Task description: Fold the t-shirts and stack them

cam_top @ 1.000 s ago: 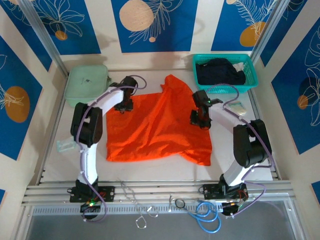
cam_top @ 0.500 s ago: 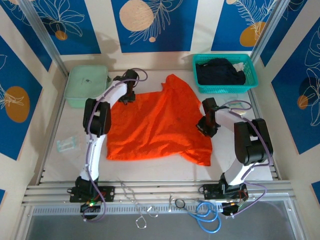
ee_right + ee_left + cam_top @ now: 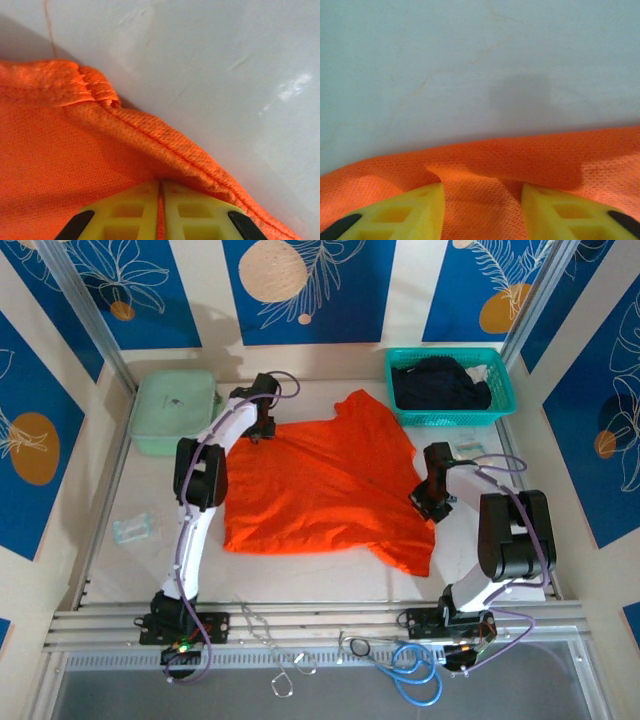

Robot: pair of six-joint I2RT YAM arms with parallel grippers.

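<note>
Since the previous second the right arm has drawn outward and the left has moved back, the garment now lies flatter and wider on the table (image 3: 120, 490).

1. Far left: the pale green box (image 3: 175, 410) stands apart from the work.
2. Left gripper (image 3: 262, 430): it has travelled toward the far-left corner of the cloth. In the left wrist view its yellow fingers (image 3: 415, 210) stand moderately apart and straddle a fold at the hem. The cloth lies between them and is not pinched.
3. Centre: the orange t-shirt (image 3: 320, 490) occupies the middle of the table. It has shifted slightly right, and the raised peak at its far edge has dropped and spread.
4. Right gripper (image 3: 432, 502): it has moved outward and nearer. In the right wrist view the jaws are closed, with a thin line of orange seam clamped between them.
5. Far right: the teal basket (image 3: 500, 400) holds the black t-shirt (image 3: 440, 383), not yet handled.

Meaning for the task: the stage appears to be flattening, before the first fold. One side looks released or nearly so, so any further pull from the right may drag the cloth rather than stretch it.

Orientation: the longest spread runs diagonally from the far-left corner to the near-right corner. One flap points toward the back wall and another toward the near right. Which end carries the collar cannot be determined.
</note>
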